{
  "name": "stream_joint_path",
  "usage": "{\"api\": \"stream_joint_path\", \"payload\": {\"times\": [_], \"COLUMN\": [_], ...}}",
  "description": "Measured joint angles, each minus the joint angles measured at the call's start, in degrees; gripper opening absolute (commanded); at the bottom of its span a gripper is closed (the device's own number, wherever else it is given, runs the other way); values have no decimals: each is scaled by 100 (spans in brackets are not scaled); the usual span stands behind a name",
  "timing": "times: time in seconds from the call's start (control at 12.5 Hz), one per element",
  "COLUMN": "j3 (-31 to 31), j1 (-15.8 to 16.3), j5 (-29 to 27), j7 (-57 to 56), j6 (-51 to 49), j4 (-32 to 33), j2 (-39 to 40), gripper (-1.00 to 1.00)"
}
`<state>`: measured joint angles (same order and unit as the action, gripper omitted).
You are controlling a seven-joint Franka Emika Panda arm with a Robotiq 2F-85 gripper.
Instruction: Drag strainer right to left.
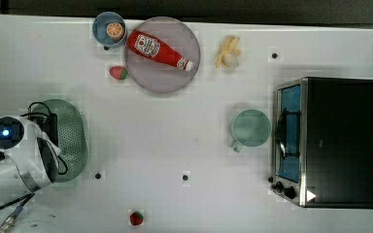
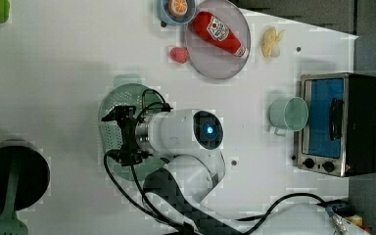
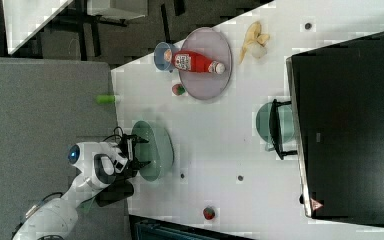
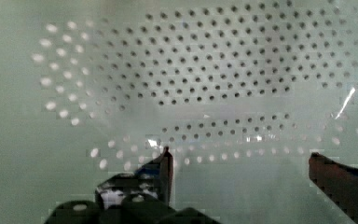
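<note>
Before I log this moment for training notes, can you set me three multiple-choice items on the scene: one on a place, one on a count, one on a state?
1. In the top view, where does the strainer lie?
A. Beside the toaster oven
B. At the top view's left, under the arm
C. On the grey plate

2. How many strawberries lie on the table?
A. None
B. Two
C. Four

3. How does the claw stand?
A. Open, over the strainer's perforated inside
B. Shut on the mug
C. Shut on the ketchup bottle

Key: 1 B, the strainer sits at the top view's left edge, partly under the arm. 2 B, one strawberry lies by the grey plate, another near the top view's bottom edge. 3 A, the wrist view shows both fingers apart above the dotted floor, with nothing between them.
</note>
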<state>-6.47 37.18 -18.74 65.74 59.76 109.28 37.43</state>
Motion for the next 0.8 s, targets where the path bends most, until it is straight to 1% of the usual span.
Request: {"api": "stream_joint_path", "payload": {"times": [0.08, 0.16, 0.32, 0.48, 0.56, 0.64, 0.72, 0.8], "j3": [37, 135, 652, 1266, 1621, 1981, 2327, 2663], "j1": [-11, 3, 229, 366, 380, 327, 213, 81], "j5": [0, 6, -10, 73, 404, 790, 905, 1167], "j7": [-28, -179, -767, -1519, -1975, -2540, -3114, -3640], "j6": [-201, -629, -1421, -1942, -2182, -2487, -2711, -2845], "j4": [123, 285, 397, 498, 526, 492, 408, 341], "j2": [-137, -361, -873, -1649, -2161, -2670, -3133, -3598], "gripper": [100, 100, 100, 100, 100, 100, 100, 100]}}
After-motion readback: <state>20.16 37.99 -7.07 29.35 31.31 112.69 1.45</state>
